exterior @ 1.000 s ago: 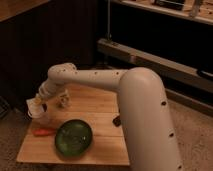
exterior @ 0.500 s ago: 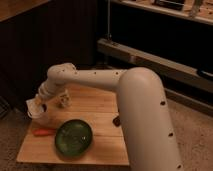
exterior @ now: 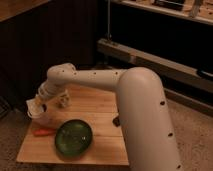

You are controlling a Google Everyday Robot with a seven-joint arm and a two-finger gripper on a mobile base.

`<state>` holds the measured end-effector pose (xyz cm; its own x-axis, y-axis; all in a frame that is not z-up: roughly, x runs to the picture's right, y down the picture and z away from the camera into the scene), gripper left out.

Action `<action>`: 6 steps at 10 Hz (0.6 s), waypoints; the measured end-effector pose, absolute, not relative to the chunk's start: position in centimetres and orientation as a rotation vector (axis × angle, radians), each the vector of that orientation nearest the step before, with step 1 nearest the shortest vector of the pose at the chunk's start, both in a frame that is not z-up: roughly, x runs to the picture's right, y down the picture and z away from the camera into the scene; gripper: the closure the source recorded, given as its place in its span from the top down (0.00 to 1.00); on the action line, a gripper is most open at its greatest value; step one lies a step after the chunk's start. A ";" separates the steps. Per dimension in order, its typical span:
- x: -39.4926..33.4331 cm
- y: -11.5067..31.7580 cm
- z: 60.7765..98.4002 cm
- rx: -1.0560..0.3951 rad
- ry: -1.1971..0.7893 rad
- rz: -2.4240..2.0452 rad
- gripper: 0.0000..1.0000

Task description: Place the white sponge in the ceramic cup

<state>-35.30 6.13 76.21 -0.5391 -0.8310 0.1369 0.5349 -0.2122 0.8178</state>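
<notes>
My gripper [exterior: 37, 108] is at the end of the white arm [exterior: 90, 80], low over the far left of the wooden table [exterior: 100, 112]. A pale shape at the gripper may be the white sponge, but I cannot tell it apart from the gripper. A small light object [exterior: 64, 100], perhaps the ceramic cup, stands just right of the gripper behind the arm's wrist. Another pale patch [exterior: 48, 120] lies on the table right below the gripper.
A dark green bowl [exterior: 74, 138] sits at the table's front. An orange-red item [exterior: 44, 132] lies left of the bowl. A small dark object [exterior: 116, 121] is by the table's right edge. Dark shelving stands behind.
</notes>
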 end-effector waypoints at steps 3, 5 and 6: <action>-35.4 6.3 76.4 0.402 -1.079 -1.878 0.80; -35.4 6.4 76.5 0.389 -1.079 -1.876 0.78; -35.5 6.4 76.4 0.394 -1.082 -1.878 0.71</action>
